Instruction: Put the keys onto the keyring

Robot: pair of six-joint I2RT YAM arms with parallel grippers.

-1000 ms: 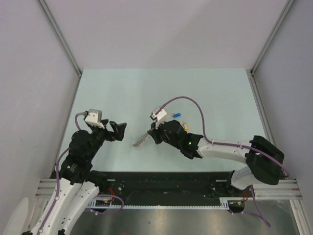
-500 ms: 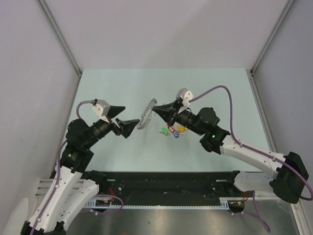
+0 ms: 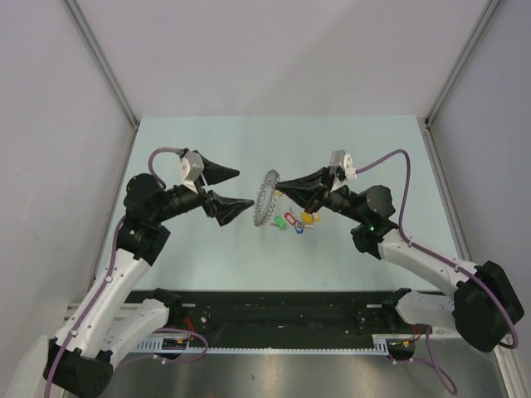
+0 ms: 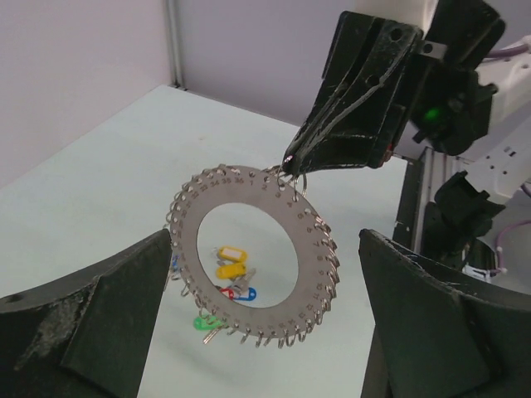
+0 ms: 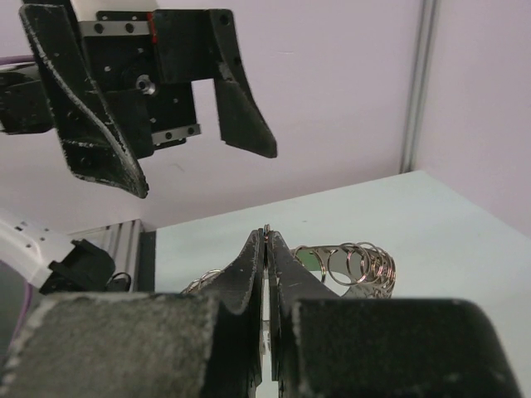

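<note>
- Left claw (image 3: 245,188): spread as wide as it goes and holding nothing. It hovers in the air, its fingers pointing at the other arm. My guess is that it is open to take a rim between its fingers.
- Keyring (image 4: 311,257): hangs in the air just off the left claw's fingertips, touching neither finger. In the left wrist view its flat face is turned square to that claw, with its small loops fringing the outer edge. It looks presented for a second grip, so that one arm could steady it while the other threads.
- Right claw (image 3: 282,186): pinched tight on the keyring's top edge. The ring hangs from its tip. A grip at the rim leaves the hole and most of the loops clear.
- Keys (image 3: 294,222): a loose cluster on the table (image 3: 207,149), below and slightly behind the right claw's tip and well apart from the left claw. Red, blue and yellow tags show through the ring's hole in the left wrist view, and a green one just outside the ring. None is on the ring, so by my reading the threading has not started.
</note>
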